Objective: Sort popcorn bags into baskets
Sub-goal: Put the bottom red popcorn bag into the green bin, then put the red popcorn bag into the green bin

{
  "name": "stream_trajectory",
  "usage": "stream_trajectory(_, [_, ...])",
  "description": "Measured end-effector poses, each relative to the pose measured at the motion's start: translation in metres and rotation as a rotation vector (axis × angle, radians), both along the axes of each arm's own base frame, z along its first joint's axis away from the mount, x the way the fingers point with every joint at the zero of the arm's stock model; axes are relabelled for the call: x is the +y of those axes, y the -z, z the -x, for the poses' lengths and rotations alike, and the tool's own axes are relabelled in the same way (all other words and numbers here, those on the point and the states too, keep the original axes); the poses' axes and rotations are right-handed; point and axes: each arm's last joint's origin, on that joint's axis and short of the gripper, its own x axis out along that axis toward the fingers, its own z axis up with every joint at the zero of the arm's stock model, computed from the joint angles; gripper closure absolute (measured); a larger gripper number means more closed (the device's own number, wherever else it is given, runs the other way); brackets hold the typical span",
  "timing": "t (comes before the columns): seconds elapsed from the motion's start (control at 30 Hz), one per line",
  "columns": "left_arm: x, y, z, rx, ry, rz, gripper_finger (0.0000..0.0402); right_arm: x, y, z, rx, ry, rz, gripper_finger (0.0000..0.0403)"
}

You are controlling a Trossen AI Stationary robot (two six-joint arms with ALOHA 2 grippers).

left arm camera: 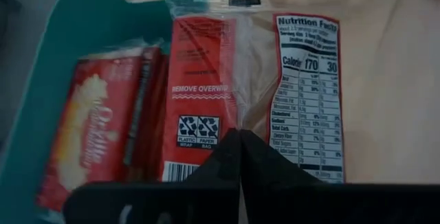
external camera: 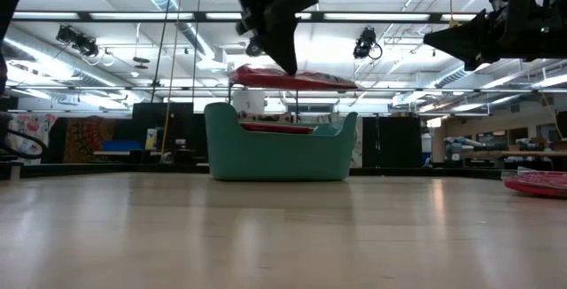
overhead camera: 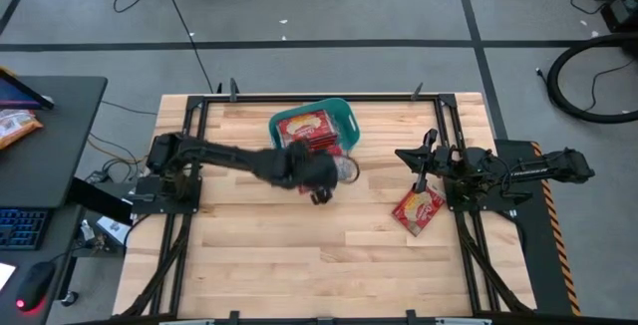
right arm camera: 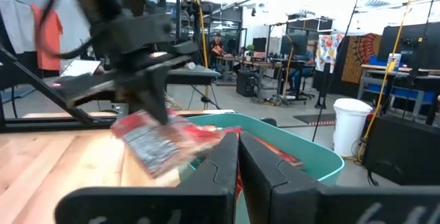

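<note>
My left gripper [overhead camera: 321, 193] hangs over the teal basket's [overhead camera: 346, 116] near right corner, shut on a red popcorn bag [left arm camera: 254, 80] whose printed back faces the wrist camera. In the low view this bag [external camera: 301, 79] lies level above the basket [external camera: 275, 156]. More red bags [overhead camera: 304, 128] lie inside the basket, seen also in the left wrist view [left arm camera: 96, 135]. One other bag lies flat on the table near my right gripper [overhead camera: 424, 165], which is raised, shut and touches nothing. My left gripper pinches the popcorn bag between its two fingers by the loose wrap along the middle of its back. The fingers [external camera: 285, 54] come from above, pointing down. The bag is lifted clear, held about level above the basket's rim.
The basket stands at the middle of the table's far side. Metal frame rails [overhead camera: 189, 146] run along the table's left and right sides. Bare wood stretches across the near half of the table [overhead camera: 299, 255].
</note>
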Motion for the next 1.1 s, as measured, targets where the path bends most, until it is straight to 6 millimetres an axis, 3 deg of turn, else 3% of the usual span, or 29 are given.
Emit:
stream_trajectory(0.27, [0.087, -0.002, 0.005, 0.096, -0.007, 0.060, 0.0401, 0.000, 0.000, 0.000, 0.001, 0.000, 0.000, 0.0383])
stream_trajectory(0.6, [0.168, -0.002, 0.025, 0.117, -0.001, 0.132, 0.0394, 0.000, 0.000, 0.000, 0.001, 0.000, 0.000, 0.0383])
stream_trajectory(0.77, [0.182, 0.000, 0.031, 0.110, -0.023, 0.151, 0.0381, 0.000, 0.000, 0.000, 0.001, 0.000, 0.000, 0.0383])
stream_trajectory(1.1, [0.170, -0.001, 0.026, 0.116, -0.052, 0.089, 0.0306, 0.000, 0.000, 0.000, 0.001, 0.000, 0.000, 0.0383])
